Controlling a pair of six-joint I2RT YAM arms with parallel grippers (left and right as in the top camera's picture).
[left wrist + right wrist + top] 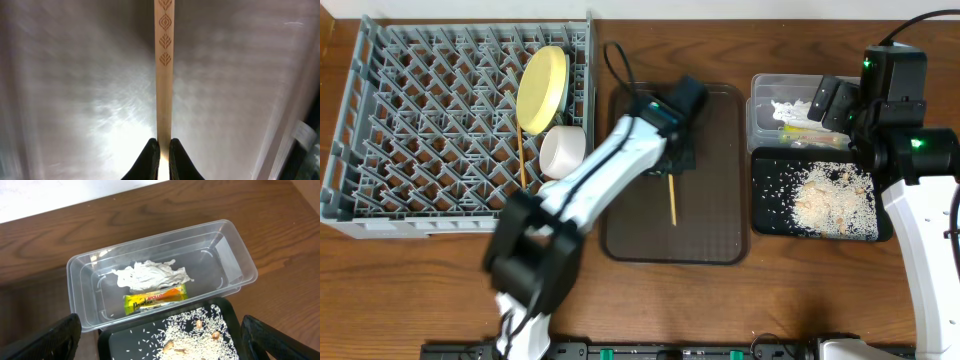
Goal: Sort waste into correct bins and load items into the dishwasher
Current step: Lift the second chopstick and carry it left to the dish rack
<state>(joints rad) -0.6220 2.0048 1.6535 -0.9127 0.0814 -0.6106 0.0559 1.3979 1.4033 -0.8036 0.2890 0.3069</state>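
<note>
Where the overhead view looks down on the bench (420, 280), the left arm (610, 165) reaches over the brown serving tray (720, 220). A thin wooden chopstick (672, 200) is held above that tray, its gripped end hidden under the wrist. Left of the arm sits the grey dish rack (380, 120). It holds a yellow plate (542, 85) standing on edge, a white vessel (563, 150) that could be a cup or a bowl, and a second chopstick (523, 150) among the pegs. To the right, a clear tub (760, 110) and a black tray (767, 195) sit side by side, with rice scraps (835, 200) spread over the black tray.

In the left wrist view, the chopstick is pale wood with four carved leaf marks towards its far end. It runs straight ahead from the left fingers (150, 160), which are clamped on its near end, one on each side.

In the right wrist view, the right fingers (50, 340) are spread wide apart and hold nothing. Ahead of them the tub holds crumpled white paper (150, 275) and a green-and-orange wrapper (156, 299), the wrapper on the side nearer the fingers. The black tray lies closest, between the fingers, just beside the tub's near wall, with rice scattered across it.
</note>
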